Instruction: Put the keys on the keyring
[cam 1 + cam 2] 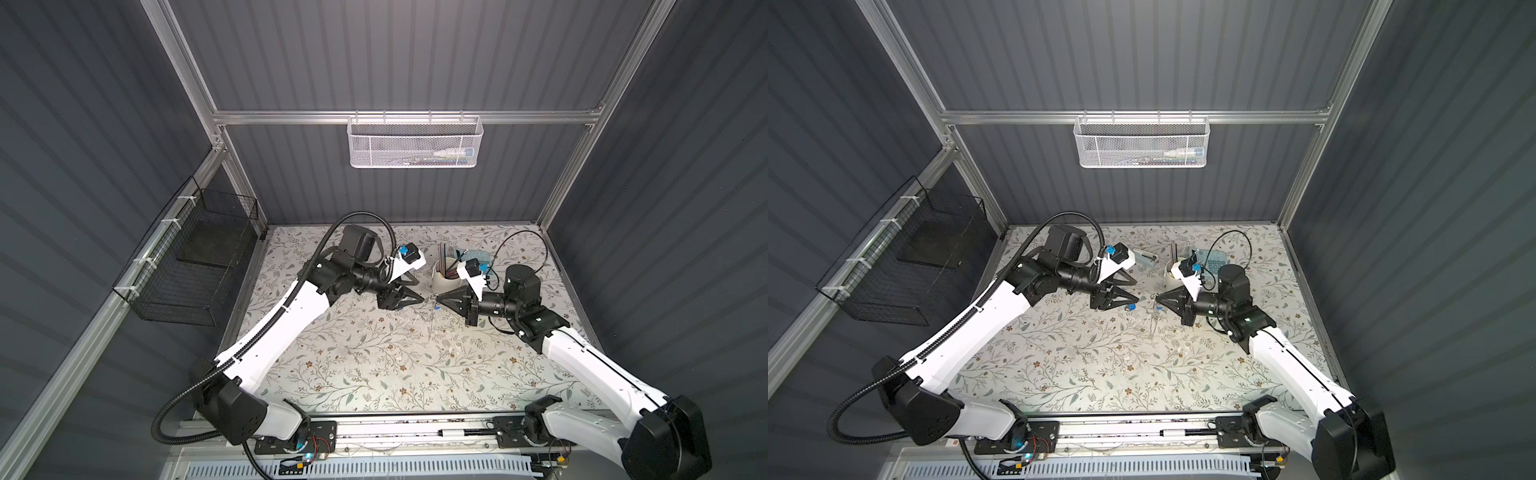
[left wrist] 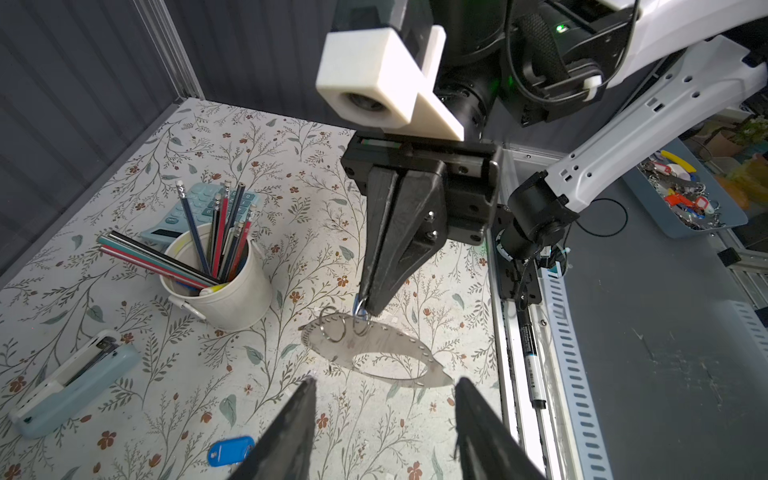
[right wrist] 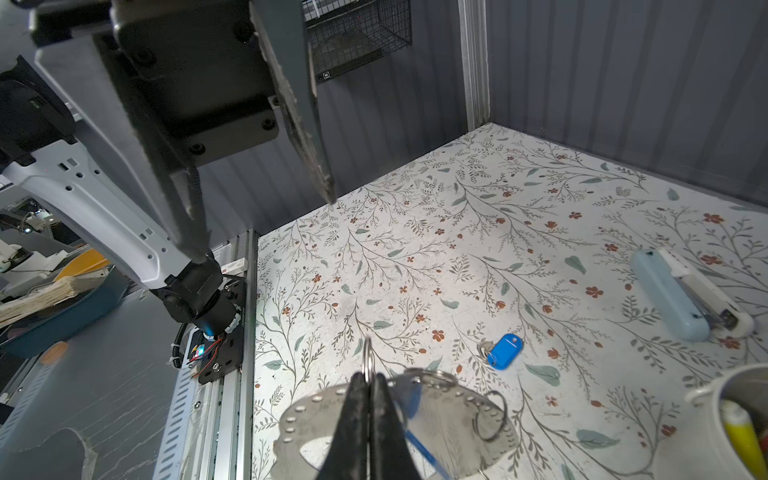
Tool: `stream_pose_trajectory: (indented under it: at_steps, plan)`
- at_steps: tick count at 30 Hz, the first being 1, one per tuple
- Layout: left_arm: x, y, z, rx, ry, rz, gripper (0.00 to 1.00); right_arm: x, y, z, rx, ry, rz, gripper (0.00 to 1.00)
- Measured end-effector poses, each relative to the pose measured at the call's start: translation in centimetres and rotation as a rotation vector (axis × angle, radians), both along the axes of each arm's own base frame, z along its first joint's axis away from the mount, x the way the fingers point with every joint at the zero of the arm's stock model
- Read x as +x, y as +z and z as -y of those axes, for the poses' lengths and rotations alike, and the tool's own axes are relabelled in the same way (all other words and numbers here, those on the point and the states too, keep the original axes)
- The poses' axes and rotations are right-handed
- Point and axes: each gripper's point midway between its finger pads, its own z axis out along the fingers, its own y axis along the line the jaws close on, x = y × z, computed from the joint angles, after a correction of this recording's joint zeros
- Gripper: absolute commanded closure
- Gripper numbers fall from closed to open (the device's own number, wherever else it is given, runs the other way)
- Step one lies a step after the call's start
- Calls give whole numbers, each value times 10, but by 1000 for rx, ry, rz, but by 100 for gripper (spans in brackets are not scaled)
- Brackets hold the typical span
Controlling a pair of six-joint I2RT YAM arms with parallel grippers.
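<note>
**End Effector Status and Keyring Position**

**Right gripper** (image 3: pixel 369 380): the jaws are fully closed. The tips pinch a small split ring (image 3: pixel 367 357), which stands upright between them. A blue tag (image 3: pixel 410 399) shows just beside one finger. The tips sit in front of the white cup (image 2: pixel 232 299), on its open-table side, and point toward the left arm (image 1: pixel 438 298).

**Left gripper** (image 2: pixel 385 382): the jaws stand about half open, with nothing between the fingers and nothing touched. In both top views its tips (image 1: pixel 1137 291) face the right gripper across a small gap, level with the front of the cup.

**Keyring** (image 2: pixel 399 340): the flat grey oval sits directly under the right gripper's tips, near the cup. Two more split rings stand on its rim at that end. Its long axis runs from the gripper tips away from the cup, toward the front rail. The end under the gripper appears raised. Whether the far end touches the table cannot be told.

**Loose key** (image 3: pixel 505 351): this one lies flat on the table apart from the keyring, below the left gripper and to the left-arm side of the cup (image 1: pixel 1131 308).
</note>
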Motion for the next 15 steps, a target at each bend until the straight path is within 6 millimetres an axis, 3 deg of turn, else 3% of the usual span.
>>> stream_pose_trajectory:
  at_steps: [6, 15]
  plan:
    - [0, -18, 15, 91, -52, 8, 48, -5, 2, -4, 12, 34, 5, 99]
    - [5, -32, 16, 191, -65, 64, 51, -12, 7, -9, 33, 78, 9, 99]
